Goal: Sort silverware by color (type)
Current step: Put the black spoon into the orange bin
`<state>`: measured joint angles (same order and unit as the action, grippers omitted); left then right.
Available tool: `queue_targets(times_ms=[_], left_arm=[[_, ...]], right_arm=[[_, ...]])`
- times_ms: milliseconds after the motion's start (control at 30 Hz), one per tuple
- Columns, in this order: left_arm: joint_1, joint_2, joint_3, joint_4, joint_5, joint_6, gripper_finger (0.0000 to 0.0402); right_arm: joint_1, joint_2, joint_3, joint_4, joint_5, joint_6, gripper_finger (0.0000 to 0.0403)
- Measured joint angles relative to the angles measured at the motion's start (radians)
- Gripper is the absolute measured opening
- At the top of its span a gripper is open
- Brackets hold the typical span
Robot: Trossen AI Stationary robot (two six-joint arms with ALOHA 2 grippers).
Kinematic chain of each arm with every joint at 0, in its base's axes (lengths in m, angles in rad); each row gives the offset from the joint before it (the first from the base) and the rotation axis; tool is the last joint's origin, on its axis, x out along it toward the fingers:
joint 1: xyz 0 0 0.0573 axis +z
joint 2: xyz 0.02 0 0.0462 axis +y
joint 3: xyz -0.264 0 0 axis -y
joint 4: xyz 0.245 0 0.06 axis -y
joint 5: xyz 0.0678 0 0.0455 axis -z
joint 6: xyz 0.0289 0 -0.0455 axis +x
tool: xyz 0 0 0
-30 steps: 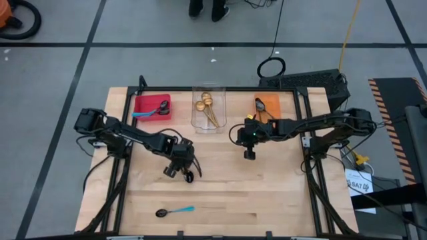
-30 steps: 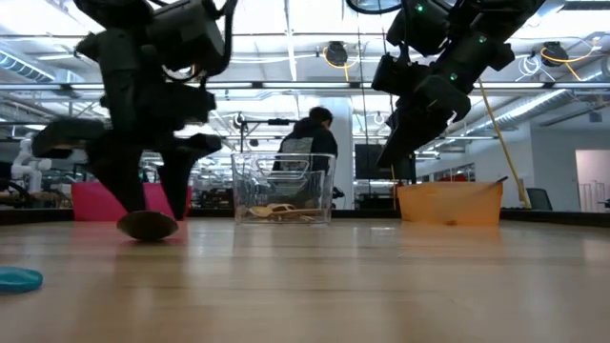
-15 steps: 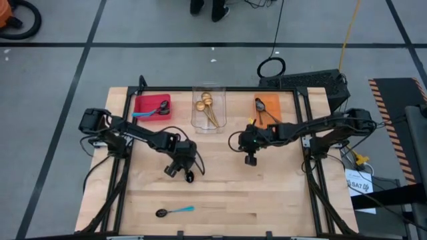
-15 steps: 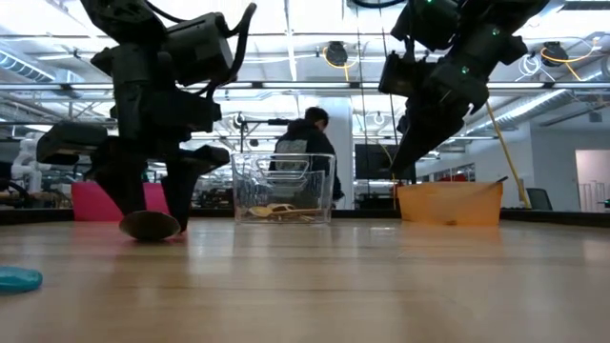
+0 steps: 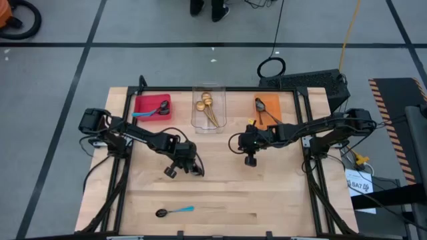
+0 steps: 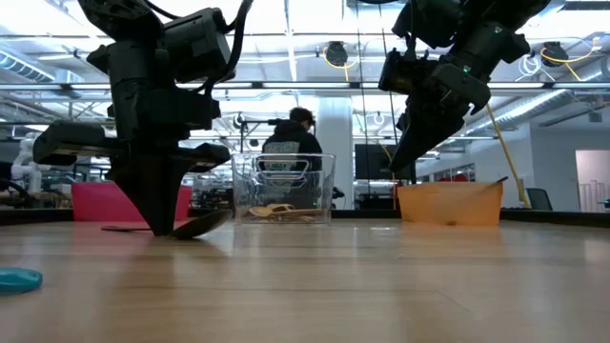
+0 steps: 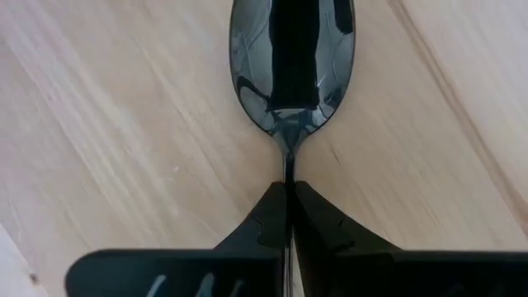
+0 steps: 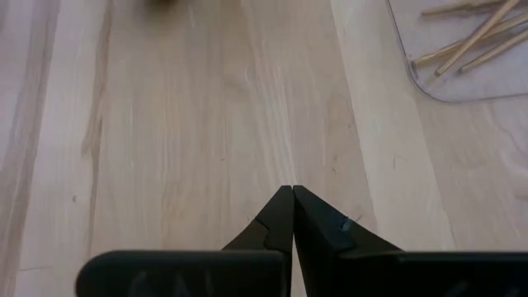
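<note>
A dark silvery metal spoon (image 7: pixel 292 62) lies on the wooden table left of centre, and my left gripper (image 5: pixel 189 167) is shut on it. In the low view its bowl (image 6: pixel 201 224) stands tilted at the table top beside the fingers. My right gripper (image 5: pixel 251 161) hangs shut and empty above the table's middle, right of the left one. A spoon with a dark bowl and light blue handle (image 5: pixel 175 211) lies flat near the front edge. My left gripper pinches the dark spoon's slim neck (image 7: pixel 289 165), just behind the bowl, between its two fingertips (image 7: pixel 272 210). The fingers come steeply from above, and the handle runs back between them. The spoon stays low at the table, its bowl tilted.
Along the far edge stand a red tray (image 5: pixel 143 101) with blue-handled spoons, a clear container (image 5: pixel 197 120) with gold spoons and an orange tray (image 5: pixel 272 101) with dark spoons. A person stands in the room behind the table.
My left gripper has shut on the dark spoon's neck, having stood open over it a second ago. The spoon's bowl, flat on the table before, has shifted and now stands tilted. My right gripper has drifted slightly toward the near edge, still shut.
</note>
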<state>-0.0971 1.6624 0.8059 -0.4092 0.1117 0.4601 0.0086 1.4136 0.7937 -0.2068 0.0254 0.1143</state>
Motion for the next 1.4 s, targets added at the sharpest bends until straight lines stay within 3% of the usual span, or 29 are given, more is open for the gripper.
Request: queue_targets(times_ms=[167,300,533,633,800,1033,1233,1400], left_arm=[[0.0,-0.034,-0.004,0.005,-0.034,-0.057,0.001],[0.005,-0.097,-0.005,0.016,-0.149,-0.114,0.0009],[-0.001,-0.252,-0.004,0.094,-0.364,-0.225,0.0009],[-0.011,-0.288,-0.003,0.13,-0.452,-0.228,0.0009],[-0.016,-0.305,-0.002,0.197,-0.652,-0.209,0.0009],[-0.019,-0.308,0.002,0.325,-0.911,-0.478,0.0009],[-0.037,-0.29,0.002,0.413,-0.943,-0.606,0.0009],[-0.04,-0.287,0.002,0.433,-0.959,-0.64,0.0009]], right_arm=[[0.0,0.0,0.0,-0.008,0.0,-0.029,0.0004],[0.0,0.0,0.0,-0.004,0.013,-0.063,0.0004],[0.0,0.001,0.0,0.068,0.143,-0.106,0.0004],[0.0,0.001,0.0,0.171,0.208,-0.139,0.0004],[-0.003,0.0,0.0,0.443,0.215,-0.224,0.0004],[-0.013,0.0,0.0,0.683,0.262,-0.208,0.0004],[-0.023,0.001,0.0,0.776,0.269,-0.057,0.0022],[-0.025,0.001,0.0,0.832,0.265,0.049,0.0097]])
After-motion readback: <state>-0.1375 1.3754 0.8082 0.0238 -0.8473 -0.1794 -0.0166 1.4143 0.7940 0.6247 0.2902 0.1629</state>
